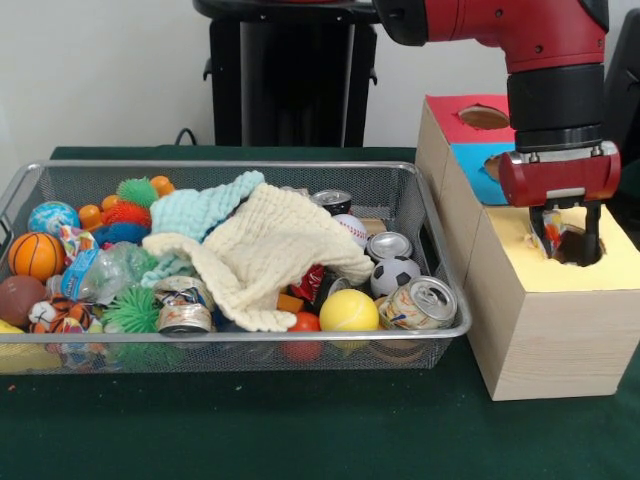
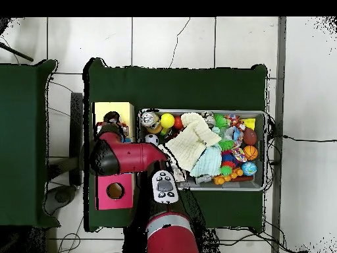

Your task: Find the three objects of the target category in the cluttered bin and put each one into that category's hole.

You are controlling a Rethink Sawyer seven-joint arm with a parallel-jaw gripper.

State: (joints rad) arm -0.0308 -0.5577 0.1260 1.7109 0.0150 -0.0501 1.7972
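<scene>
The green worktop [image 1: 300,430] lay nearest, bare in front. On it, well off to the gripper's side, sat the wire bin [image 1: 230,355], its near corner holding a dented can [image 1: 422,303] and a yellow ball [image 1: 349,311], with a second can [image 1: 183,305] and a green spiky ball [image 1: 133,312] farther along. A cream cloth [image 1: 270,255] lay heaped over the middle, a pale blue cloth [image 1: 205,208] behind it (half tucked under). A small soccer ball [image 1: 395,274] and a basketball [image 1: 35,255] also showed.

The gripper [image 1: 567,240] hung over the hole [image 1: 575,245] in the yellow top of the wooden box [image 1: 545,330], its tips down at the hole's mouth. Something small and brightly coloured sat by the left finger, but whether it was clamped I could not tell. Beyond the gripper were the box's blue section [image 1: 475,170] and then its red section [image 1: 465,118], each with its own hole.
</scene>
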